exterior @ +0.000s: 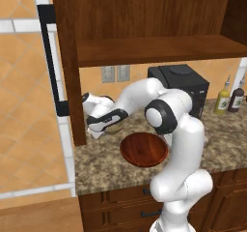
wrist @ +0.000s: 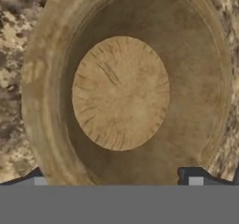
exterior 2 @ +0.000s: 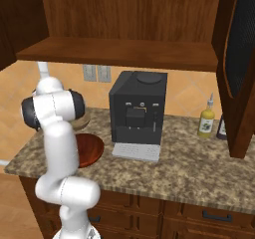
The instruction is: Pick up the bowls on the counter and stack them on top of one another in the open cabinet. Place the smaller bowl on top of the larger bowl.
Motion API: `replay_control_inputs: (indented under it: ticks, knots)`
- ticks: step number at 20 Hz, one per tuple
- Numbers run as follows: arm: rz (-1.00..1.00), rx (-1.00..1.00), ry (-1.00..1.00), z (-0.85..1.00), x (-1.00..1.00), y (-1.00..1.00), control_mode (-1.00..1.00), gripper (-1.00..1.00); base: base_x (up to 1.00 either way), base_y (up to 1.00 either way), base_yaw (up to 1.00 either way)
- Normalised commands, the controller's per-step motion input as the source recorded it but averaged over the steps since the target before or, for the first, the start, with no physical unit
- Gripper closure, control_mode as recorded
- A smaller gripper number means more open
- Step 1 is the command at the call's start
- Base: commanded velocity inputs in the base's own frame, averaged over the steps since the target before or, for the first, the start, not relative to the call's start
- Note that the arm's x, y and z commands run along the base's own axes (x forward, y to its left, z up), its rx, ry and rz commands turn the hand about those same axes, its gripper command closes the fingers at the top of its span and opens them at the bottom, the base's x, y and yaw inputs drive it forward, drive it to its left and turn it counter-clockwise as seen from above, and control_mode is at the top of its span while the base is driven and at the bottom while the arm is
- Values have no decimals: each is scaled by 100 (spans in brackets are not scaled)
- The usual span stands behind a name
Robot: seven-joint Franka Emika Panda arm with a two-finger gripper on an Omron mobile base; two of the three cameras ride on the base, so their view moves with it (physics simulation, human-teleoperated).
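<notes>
Pale tan bowl point(wrist: 120, 93): smaller of two, sitting upright on the bench point(exterior: 101, 170), its open mouth facing my hand camera.
End effector point(wrist: 114, 177): spreading its fingertips wide, grasping nothing.
Governing relation: the bowl's floor is lying toward the top of the hand view from the line joining my fingertips, while its near side is running down between them; whether either tip is touching, I cannot tell.
Red-brown bowl point(exterior: 144, 150): larger, shallow, resting near the tan one, on the side toward my base; I am judging that it needs shelving first, as the base of the stack.
Open cabinet point(exterior: 159, 50): waiting above the bench, shelf board exposed.
Coffee machine point(exterior 2: 137, 108): standing beside the red-brown bowl.
</notes>
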Motion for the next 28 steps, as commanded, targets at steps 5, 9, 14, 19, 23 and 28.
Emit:
replay_control_inputs:
  ticks: [5,9,14,19,23,28]
  knots:
    - [0,0,0,-23,32,1,-100,100,0,0,0]
    - [0,0,0,0,0,0,-100,100,0,0,0]
    - [0,0,0,0,0,0,-100,100,0,0,0]
    - [0,2,-15,37,-48,-5,-100,100,0,0,0]
    - [-1,3,-27,89,-84,-3,-100,100,0,0,0]
    - [-11,3,0,19,-100,-52,-100,100,0,0,0]
